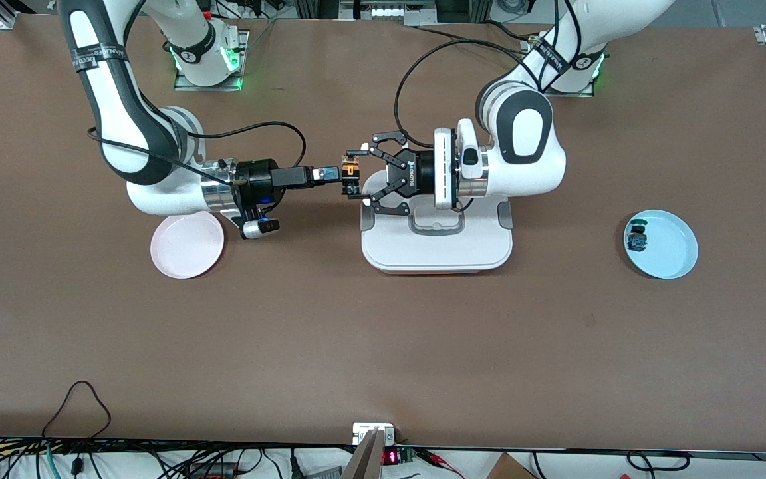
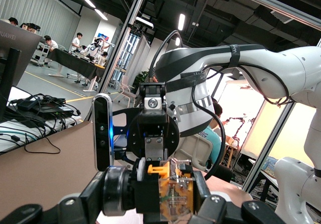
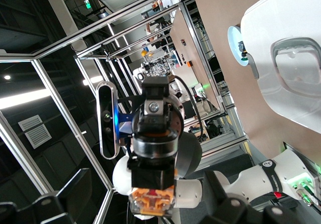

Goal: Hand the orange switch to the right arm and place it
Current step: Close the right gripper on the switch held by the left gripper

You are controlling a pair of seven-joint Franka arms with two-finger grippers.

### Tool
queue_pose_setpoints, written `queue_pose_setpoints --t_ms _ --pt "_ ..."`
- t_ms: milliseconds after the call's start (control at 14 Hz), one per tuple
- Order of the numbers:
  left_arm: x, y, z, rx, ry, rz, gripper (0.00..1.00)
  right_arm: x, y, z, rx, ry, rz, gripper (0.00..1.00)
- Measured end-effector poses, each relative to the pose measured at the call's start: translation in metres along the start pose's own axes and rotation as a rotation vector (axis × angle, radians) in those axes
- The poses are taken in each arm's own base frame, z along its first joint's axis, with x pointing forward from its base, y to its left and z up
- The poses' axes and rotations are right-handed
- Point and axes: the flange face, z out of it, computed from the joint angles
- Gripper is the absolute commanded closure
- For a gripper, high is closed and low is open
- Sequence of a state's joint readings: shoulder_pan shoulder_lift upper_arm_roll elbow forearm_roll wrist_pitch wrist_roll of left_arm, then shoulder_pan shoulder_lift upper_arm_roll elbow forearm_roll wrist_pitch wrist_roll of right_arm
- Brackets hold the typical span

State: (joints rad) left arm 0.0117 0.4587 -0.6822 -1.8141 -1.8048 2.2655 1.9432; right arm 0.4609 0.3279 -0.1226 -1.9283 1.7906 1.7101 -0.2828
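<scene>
The orange switch (image 1: 351, 174), a stubby black part with orange-amber pieces, hangs in the air between the two grippers, over the bare table beside the white container. My left gripper (image 1: 359, 173), the claw-like one, is shut on it, with a finger on each of two opposite ends. The left wrist view shows the switch (image 2: 173, 194) clamped between that gripper's black pads. My right gripper (image 1: 338, 175), slim and black, points straight at the switch and its tip reaches the switch's edge. The right wrist view shows the switch (image 3: 152, 201) close up at its lower edge.
A white lidded container (image 1: 436, 243) lies under the left wrist. A pink plate (image 1: 187, 245) lies below the right wrist. A light blue plate (image 1: 672, 249) toward the left arm's end holds a small blue-and-green component (image 1: 637, 237).
</scene>
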Motion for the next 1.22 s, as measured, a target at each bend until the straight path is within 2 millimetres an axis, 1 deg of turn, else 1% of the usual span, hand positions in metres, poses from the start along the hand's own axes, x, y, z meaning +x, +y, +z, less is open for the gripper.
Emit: queue_pose_setpoints --t_ms 143,287,358,430,645,788,860,932,1003,1075,1218 --pt "-0.005 -0.003 0.0 0.0 0.0 -0.011 0.84 -0.002 -0.002 0.003 0.0 -0.006 0.0 0.03" --pt "-0.006 -0.003 0.0 0.0 0.0 -0.012 0.84 -0.004 -0.002 0.005 -0.001 -0.011 -0.002 0.04" --pt "-0.005 -0.003 0.0 0.0 0.0 -0.012 0.84 -0.004 -0.002 0.007 -0.002 -0.013 -0.002 0.05" --pt "-0.005 -0.003 0.0 0.0 0.0 -0.012 0.84 -0.005 -0.002 0.008 -0.003 -0.015 -0.001 0.08" --pt "-0.005 -0.003 0.0 0.0 0.0 -0.012 0.84 -0.007 0.0 0.014 -0.007 -0.023 0.0 0.23" --pt "-0.005 -0.003 0.0 0.0 0.0 -0.012 0.84 -0.007 0.001 0.014 -0.008 -0.022 0.004 0.59" --pt "-0.005 -0.003 0.0 0.0 0.0 -0.012 0.84 -0.007 0.001 0.014 -0.008 -0.022 0.005 0.72" --pt "-0.005 -0.003 0.0 0.0 0.001 -0.011 0.84 -0.006 0.002 0.013 -0.013 -0.02 0.007 0.8" --pt "-0.003 -0.003 0.0 0.0 0.004 -0.008 0.84 -0.006 0.005 0.012 -0.017 -0.017 0.011 0.91" --pt "-0.002 -0.004 0.0 0.001 0.004 -0.008 0.84 -0.006 0.006 0.011 -0.017 -0.016 0.014 0.97" --pt "-0.003 -0.004 0.0 0.002 0.004 -0.008 0.83 -0.006 0.006 0.011 -0.017 -0.014 0.014 0.99"
